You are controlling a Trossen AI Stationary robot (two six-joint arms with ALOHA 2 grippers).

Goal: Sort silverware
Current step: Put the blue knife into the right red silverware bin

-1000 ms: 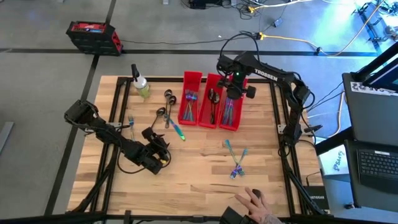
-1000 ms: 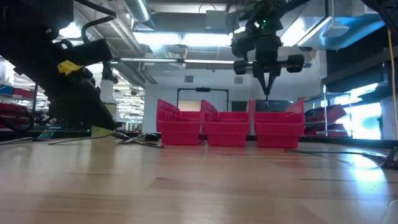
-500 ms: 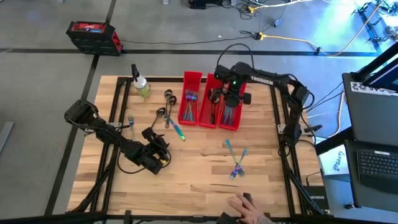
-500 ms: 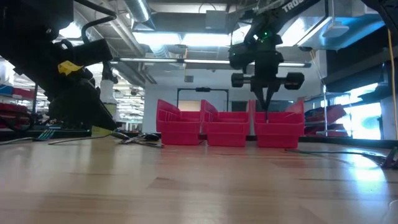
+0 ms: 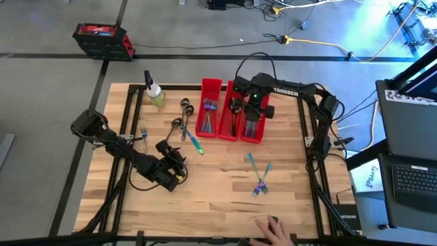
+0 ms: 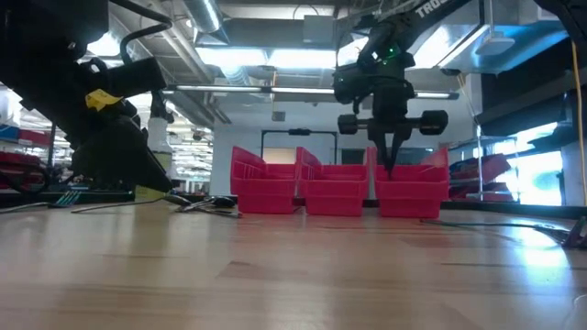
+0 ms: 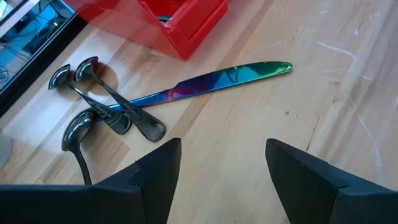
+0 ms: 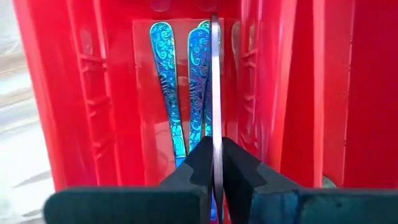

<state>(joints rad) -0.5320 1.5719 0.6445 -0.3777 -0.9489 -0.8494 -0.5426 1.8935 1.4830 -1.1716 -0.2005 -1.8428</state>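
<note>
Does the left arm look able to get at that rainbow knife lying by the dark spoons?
Probably yes. The left end effector is open, and the knife lies flat on bare wood just ahead of it. Its handle end crosses the dark spoons, but the blade end lies free.

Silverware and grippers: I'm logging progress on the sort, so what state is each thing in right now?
Right gripper: shut on a thin utensil, edge-on, over the rightmost red bin.
Left gripper: open, empty, low over the table.
Iridescent knife: flat on the table, unsorted.
Dark spoons: loose heap, overlapping.
Three red bins: each holds some pieces.
Spray bottle: upright.
</note>
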